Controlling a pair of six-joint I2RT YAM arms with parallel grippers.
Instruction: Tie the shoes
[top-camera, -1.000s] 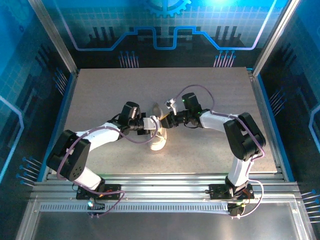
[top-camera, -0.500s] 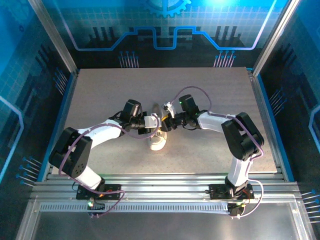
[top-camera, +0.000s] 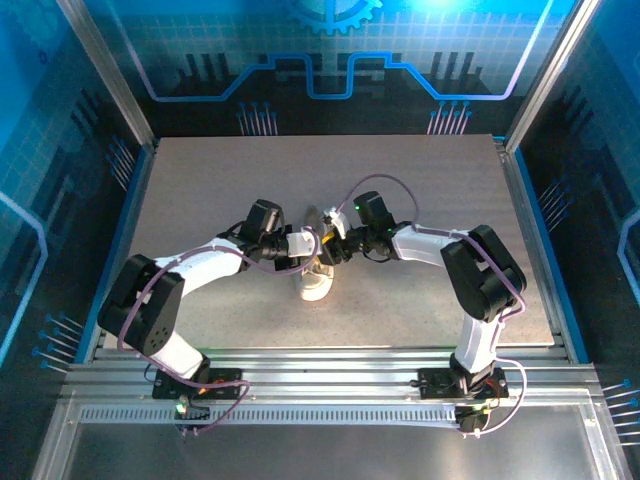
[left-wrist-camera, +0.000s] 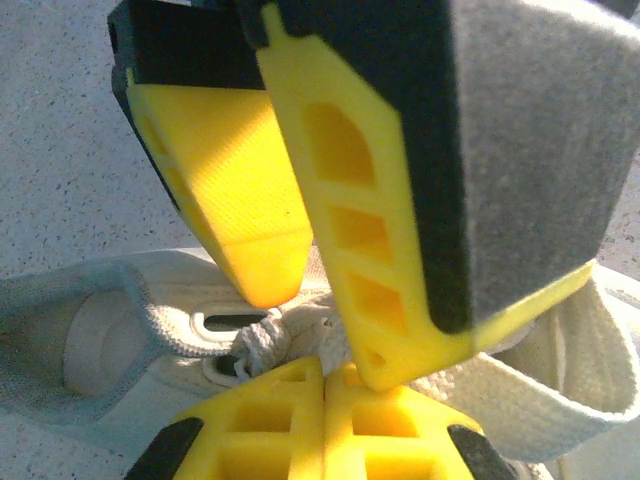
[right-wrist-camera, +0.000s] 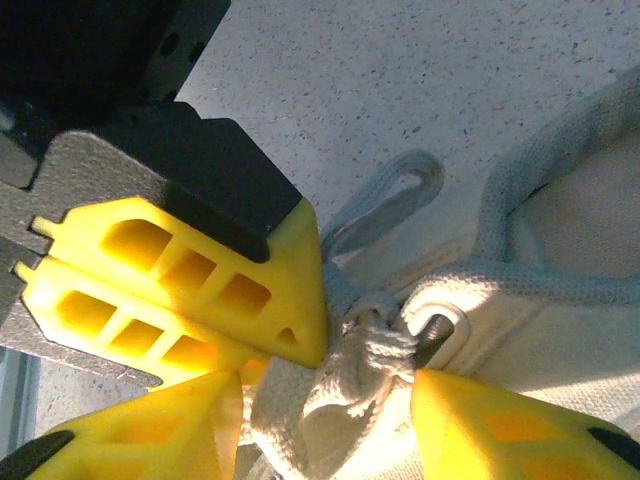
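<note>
Here was the grey speckled table, wide and bare across the middle of the frame. Just below its middle the white left arm and the white right arm reached in from either side. They met nose to nose over the small white canvas sneaker.

Down at the shoe, the left gripper was shut tight, its yellow fingertips pressed flat together. Its tip sat right against the lacing near the centre of the frame. Whether a strand was caught in there, I couldn't tell.

The right gripper stood partly open. One yellow finger was at lower left and its mate at lower right, straddling the bunched lacing. It didn't look clearly clamped on.

And the pale flat laces? One broad band curved across the lower right of the left wrist view. A thin loop poked out above the middle of the right wrist view.

Between the tips sat a chunky twisted knot, hard up against the top eyelet.

So my read: the first crossing had been cinched and that part looked done. A full bow was not visible. Forming the loops and pulling them snug looked like the work left.
</note>
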